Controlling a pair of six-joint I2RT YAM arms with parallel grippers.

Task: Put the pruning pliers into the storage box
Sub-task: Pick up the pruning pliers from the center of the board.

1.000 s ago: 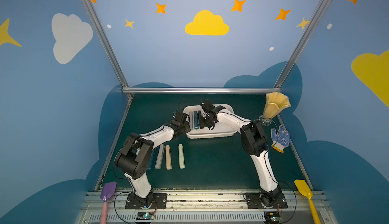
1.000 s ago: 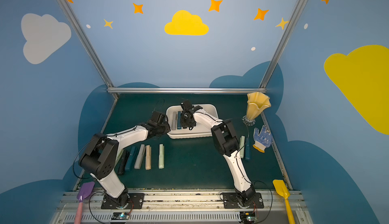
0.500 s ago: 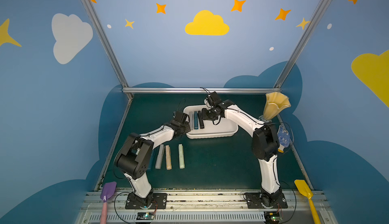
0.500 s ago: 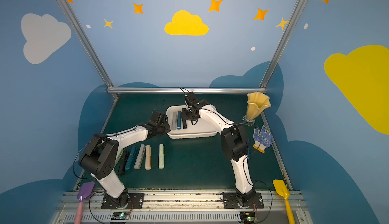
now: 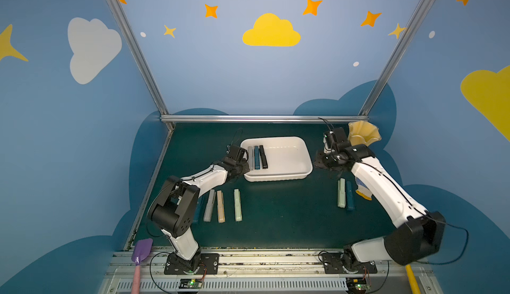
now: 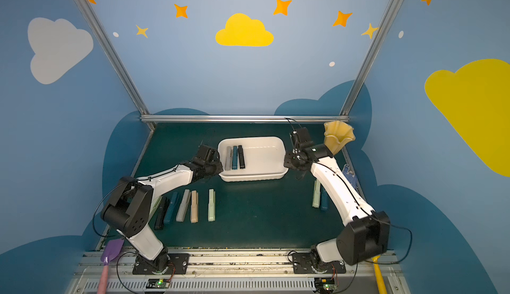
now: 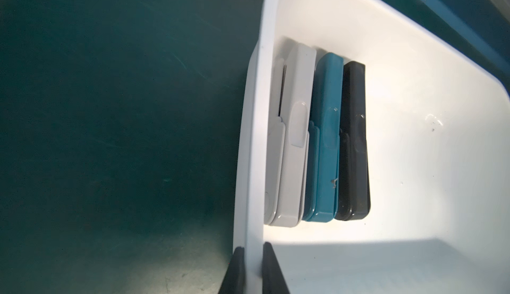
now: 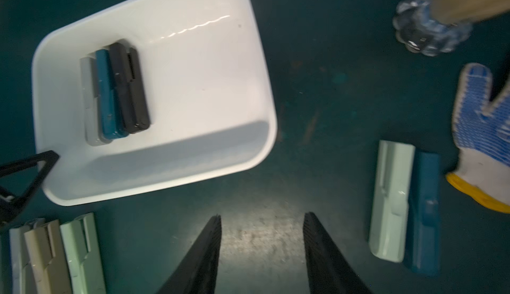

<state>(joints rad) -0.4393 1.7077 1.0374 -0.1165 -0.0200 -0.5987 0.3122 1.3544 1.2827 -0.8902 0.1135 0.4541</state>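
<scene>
Left wrist view: the left tool [image 7: 252, 247] is clamped on the rim of the storage box [image 7: 252, 140], one finger inside the wall and one outside. Three pruning pliers [image 7: 325, 140], grey, teal and black, lie packed against the box's 9 o'clock wall. The box itself sits at 12 o'clock on the table [image 5: 276, 223]. The right tool [image 8: 263, 215] hovers empty, jaws apart, just off the box's 3 o'clock side. Its likely next pick is the pale green pliers [image 8: 390, 201] at the table's 3 o'clock, which touch a teal neighbour [image 8: 425, 212]. A clean grasp would need one finger eased into that seam at mid-length, clear of the glove [image 8: 480, 146], then a drop beside the black one. Only a top view shows the whole row [image 6: 185, 205] of six at 8 o'clock; only the left wrist view shows the rim grip plainly.
</scene>
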